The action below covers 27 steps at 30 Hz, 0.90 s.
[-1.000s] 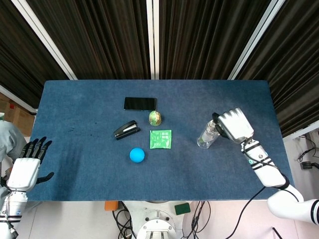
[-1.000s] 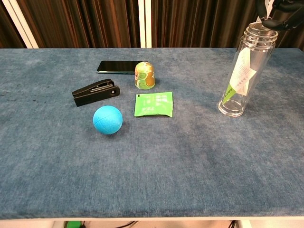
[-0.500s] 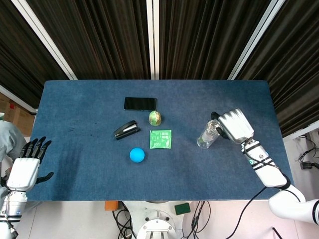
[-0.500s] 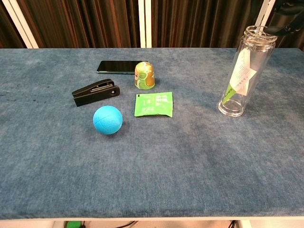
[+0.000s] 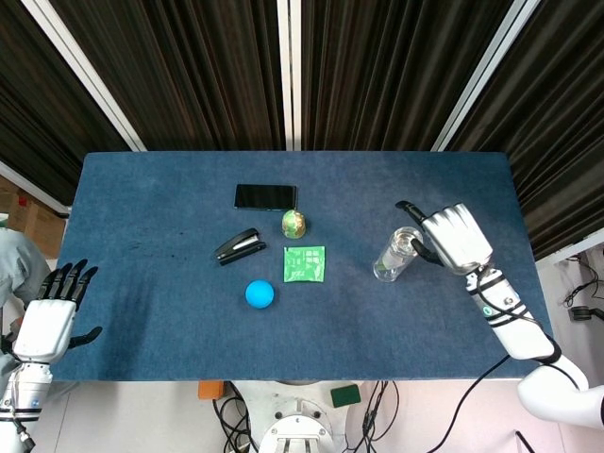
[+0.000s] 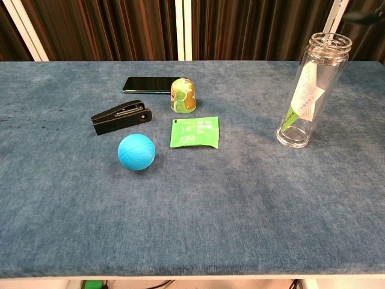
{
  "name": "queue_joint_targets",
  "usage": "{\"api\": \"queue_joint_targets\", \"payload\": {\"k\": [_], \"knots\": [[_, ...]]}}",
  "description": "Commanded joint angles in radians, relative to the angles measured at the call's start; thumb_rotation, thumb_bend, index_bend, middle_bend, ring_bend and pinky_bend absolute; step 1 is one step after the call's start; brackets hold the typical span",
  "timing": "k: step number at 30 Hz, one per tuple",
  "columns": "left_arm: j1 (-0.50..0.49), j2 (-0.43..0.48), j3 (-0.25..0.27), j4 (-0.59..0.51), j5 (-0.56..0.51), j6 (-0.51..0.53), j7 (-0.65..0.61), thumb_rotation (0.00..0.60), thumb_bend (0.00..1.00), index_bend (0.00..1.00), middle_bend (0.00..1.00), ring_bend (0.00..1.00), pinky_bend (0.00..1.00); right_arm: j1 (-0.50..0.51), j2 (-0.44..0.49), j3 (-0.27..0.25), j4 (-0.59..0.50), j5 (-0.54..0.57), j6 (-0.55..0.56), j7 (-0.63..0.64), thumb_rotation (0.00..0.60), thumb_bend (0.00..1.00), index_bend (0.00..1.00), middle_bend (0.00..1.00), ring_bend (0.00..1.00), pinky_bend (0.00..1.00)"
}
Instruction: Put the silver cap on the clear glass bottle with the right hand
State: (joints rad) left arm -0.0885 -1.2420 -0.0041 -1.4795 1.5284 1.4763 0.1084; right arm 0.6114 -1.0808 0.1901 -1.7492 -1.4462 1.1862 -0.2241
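The clear glass bottle [image 6: 307, 96] with a green-and-white label stands upright at the right of the blue table. It also shows from above in the head view as the bottle [image 5: 394, 257]. No cap sits on its mouth. My right hand [image 5: 456, 238] hovers just right of the bottle top with its fingers spread, holding nothing. Only a dark fingertip [image 6: 366, 15] of it shows in the chest view. My left hand [image 5: 52, 307] hangs open off the table's front left corner.
A black phone [image 6: 150, 84], a green-yellow egg-shaped toy [image 6: 183, 96], a black stapler [image 6: 121, 117], a green packet [image 6: 194, 132] and a blue ball [image 6: 136, 152] lie left of centre. Dark curtains stand behind the table [image 6: 240, 211].
My right hand has let go at the bottle's mouth, spread its fingers and drawn off to the right. The bottle still has no cap. The left hand has not moved.
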Motion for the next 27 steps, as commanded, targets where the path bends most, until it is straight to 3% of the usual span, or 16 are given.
{"api": "queue_joint_targets", "payload": {"k": [1,5,9,11,12,14,15,16,20,23,27], "knots": [[0.001,0.001,0.000,-0.001,0.001,0.003,-0.002,0.600,0.00,0.10,0.03,0.01,0.10,-0.064,0.000,-0.027,0.022,-0.128,0.136,0.119,0.600,0.28,0.26,0.94,0.95,1.00],[0.004,0.005,-0.001,-0.001,0.001,0.009,-0.006,0.600,0.00,0.10,0.03,0.01,0.10,-0.188,-0.028,-0.101,0.122,-0.304,0.375,0.189,0.600,0.28,0.31,0.92,0.92,1.00],[0.007,0.007,-0.002,-0.001,0.002,0.015,-0.011,0.600,0.00,0.10,0.03,0.01,0.10,-0.325,-0.106,-0.163,0.302,-0.350,0.559,0.196,0.600,0.28,0.35,0.84,0.86,1.00],[0.007,0.005,-0.002,0.002,0.006,0.019,-0.013,0.600,0.00,0.10,0.03,0.01,0.10,-0.395,-0.151,-0.186,0.399,-0.292,0.584,0.212,0.600,0.27,0.29,0.66,0.70,0.94],[0.007,0.003,-0.002,0.005,0.009,0.021,-0.015,0.600,0.00,0.10,0.03,0.01,0.10,-0.422,-0.168,-0.193,0.435,-0.255,0.577,0.222,0.600,0.27,0.23,0.53,0.57,0.86],[0.007,-0.003,-0.003,0.013,0.015,0.028,-0.020,0.600,0.00,0.10,0.03,0.01,0.10,-0.471,-0.204,-0.198,0.507,-0.155,0.525,0.228,0.600,0.25,0.07,0.19,0.20,0.60],[0.007,-0.006,-0.004,0.016,0.018,0.030,-0.022,0.600,0.00,0.10,0.03,0.01,0.10,-0.485,-0.220,-0.197,0.533,-0.113,0.493,0.233,0.600,0.24,0.02,0.07,0.06,0.46],[0.005,-0.008,-0.004,0.019,0.020,0.031,-0.024,0.600,0.00,0.10,0.03,0.01,0.10,-0.497,-0.232,-0.198,0.554,-0.073,0.457,0.241,0.600,0.23,0.00,0.01,0.01,0.35],[-0.003,-0.010,-0.004,0.017,0.035,0.030,-0.013,0.600,0.00,0.10,0.03,0.01,0.10,-0.518,-0.247,-0.202,0.580,0.023,0.314,0.326,0.600,0.23,0.00,0.00,0.00,0.20],[-0.007,-0.009,-0.004,0.010,0.047,0.034,0.000,0.600,0.00,0.10,0.03,0.01,0.10,-0.520,-0.259,-0.199,0.611,0.016,0.299,0.371,0.600,0.22,0.00,0.00,0.00,0.10],[-0.011,-0.014,-0.007,0.010,0.062,0.047,0.002,0.600,0.00,0.10,0.03,0.01,0.10,-0.518,-0.269,-0.192,0.632,0.005,0.288,0.405,0.600,0.21,0.00,0.00,0.00,0.07]]}}
